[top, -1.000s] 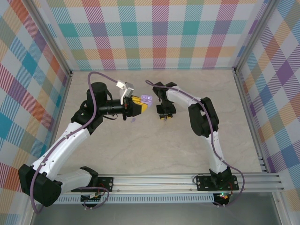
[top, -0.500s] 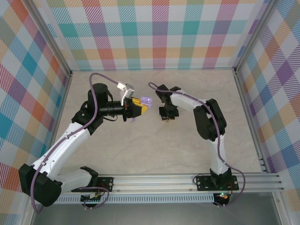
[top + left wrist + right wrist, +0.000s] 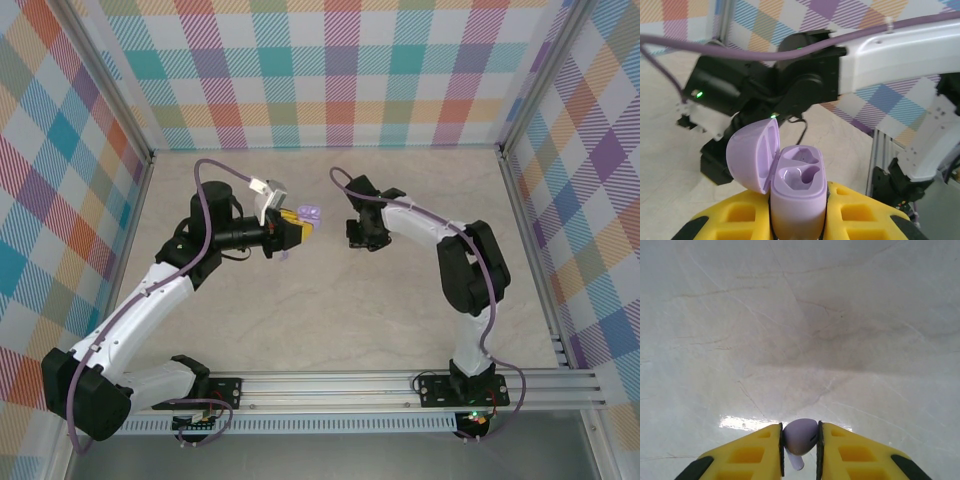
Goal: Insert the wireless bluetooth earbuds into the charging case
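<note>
**A:** What has your left pincer got?

**B:** My left pincer point(image 3: 799, 216) is clamped on the lilac charging case point(image 3: 797, 192), with a yellow finger on either side of its body. The case stands upright. Its lid point(image 3: 752, 152) is swung open to the left, and two moulded wells face up.

**A:** And the right one?

**B:** My right pincer point(image 3: 800, 450) is closed on a lilac earbud point(image 3: 800, 436). The rounded head sits between the yellow pads and the stem runs back between them. It hangs above the pale marbled desk point(image 3: 790, 315).

**A:** How do the two stand to each other?

**B:** Seen from above, the left pincer holds the case out over the far middle of the desk. The right pincer is near it on the right, with a gap between them. My right arm point(image 3: 790, 85) rises just behind the open case in the left wrist view. A lilac speck point(image 3: 285, 255) lies on the desk just beside the left pincer, too small for me to tell what it is.
</note>
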